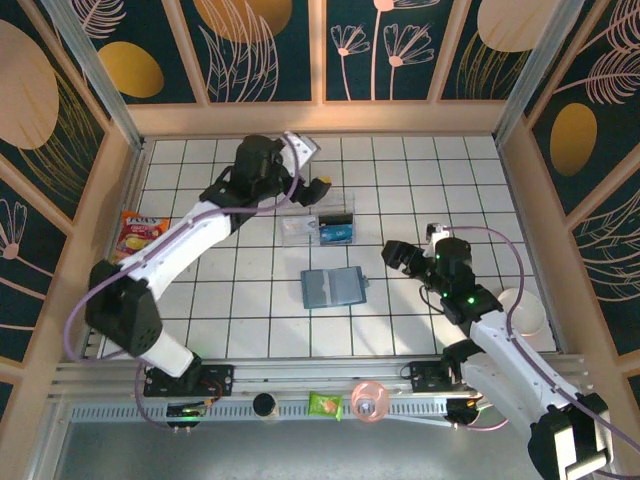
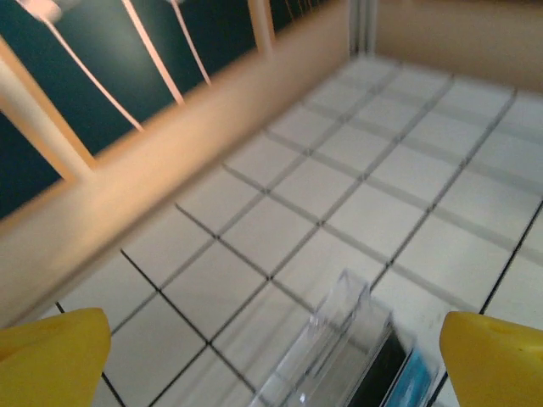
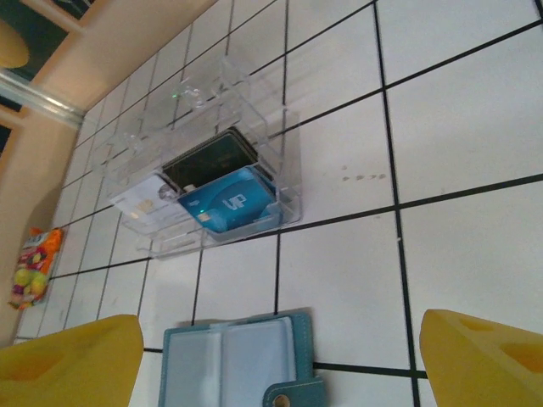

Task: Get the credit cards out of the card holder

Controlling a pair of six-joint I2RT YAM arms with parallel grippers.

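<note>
Now the left gripper [image 2: 273,360] and right gripper [image 3: 276,360] both gape empty. The cards [image 3: 229,206] lie in the clear tray [image 3: 212,93], with the card holder [image 1: 333,287] spread open nearby. A card hidden in its cloudy sleeves could be missed.

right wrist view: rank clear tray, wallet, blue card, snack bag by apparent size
1. clear tray
2. wallet, cut off by the frame
3. blue card and snack bag look alike, the bag lying farther away
</note>
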